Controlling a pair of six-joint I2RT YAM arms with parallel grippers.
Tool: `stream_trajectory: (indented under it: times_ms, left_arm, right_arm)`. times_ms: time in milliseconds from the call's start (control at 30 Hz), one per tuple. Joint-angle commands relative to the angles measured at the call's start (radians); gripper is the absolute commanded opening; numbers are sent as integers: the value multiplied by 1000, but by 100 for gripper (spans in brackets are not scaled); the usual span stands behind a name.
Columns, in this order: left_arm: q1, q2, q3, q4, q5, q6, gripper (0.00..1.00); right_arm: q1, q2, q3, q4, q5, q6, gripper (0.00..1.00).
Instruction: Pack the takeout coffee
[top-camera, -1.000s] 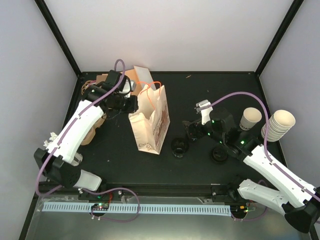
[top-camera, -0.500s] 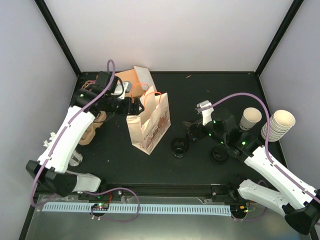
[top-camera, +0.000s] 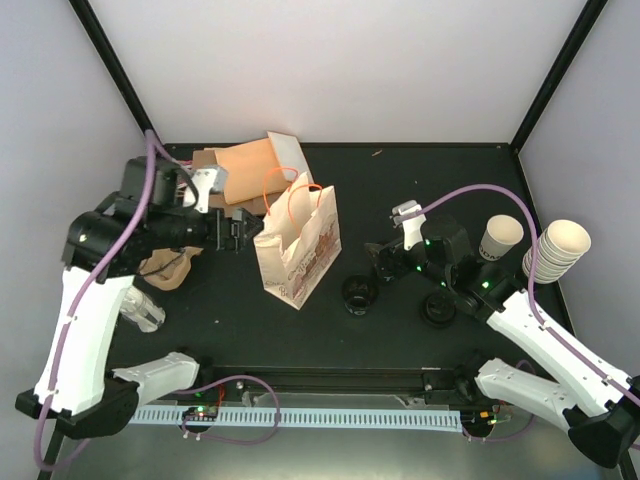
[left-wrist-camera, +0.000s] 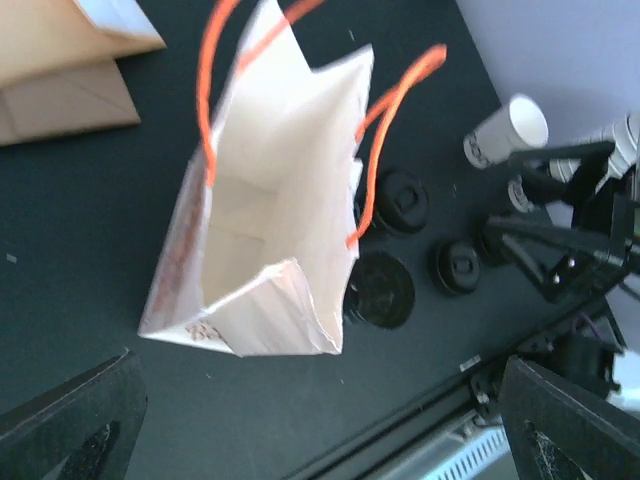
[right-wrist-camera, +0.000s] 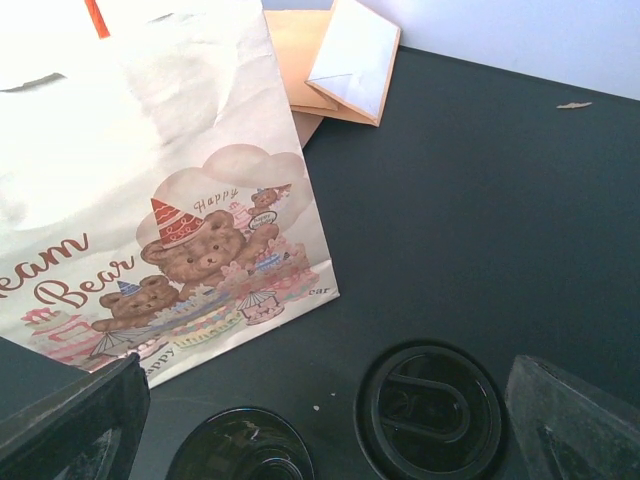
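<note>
1. Both claws are released. The left claw (top-camera: 232, 228) hangs just left of the paper bag (top-camera: 298, 245), jaws wide with nothing between them. The right claw (top-camera: 385, 262) sits to the bag's right, equally spread and empty.
2. The takeout coffee (top-camera: 500, 238) stands upright on the surface (top-camera: 420, 180), well to the right of the bag and beyond the right claw. It is not yet picked up and has no lid on.
3. Risk: nothing holds the bag. It stands free, so a cup lowered against its wall could tip it or push it along the surface.
4. Risk: the orange handles (left-wrist-camera: 385, 130) arch over the bag's mouth. A claw or cup going in could snag one and drag the bag over.
5. Risk: the near corner of the bag's mouth is crumpled inward, which narrows the opening. An off-centre descent would likely catch the rim.
6. Risk: the coffee stands just beside the stack of cups (top-camera: 557, 248), farther from the bag. A wide approach could clip the stack and topple it.
7. Risk: the cup is paper and tapered. Too firm a squeeze may dent it; too light a one may let it slip.
8. Risk: black lids (top-camera: 358, 293) lie on the surface between the bag and the coffee. A low carry could strike them.
9. I cannot tell whether the cup holds liquid, so I will treat any tilt as a spill hazard.
</note>
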Motion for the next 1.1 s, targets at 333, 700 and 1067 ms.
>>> stream_trajectory:
  times_ms: [333,700,1067]
  left_arm:
    - [345,-116,-195,126,-421,-85,99]
    - [575,69,-475,408,-279,-107,96]
    - [583,421,-382,349,-428,-320,81]
  right_arm:
    - [-10,-68,16,-22,77,125,100]
    - [-9,-192,-151,32,1,220,100]
    - [-9,-300,-229,70,1,225,100]
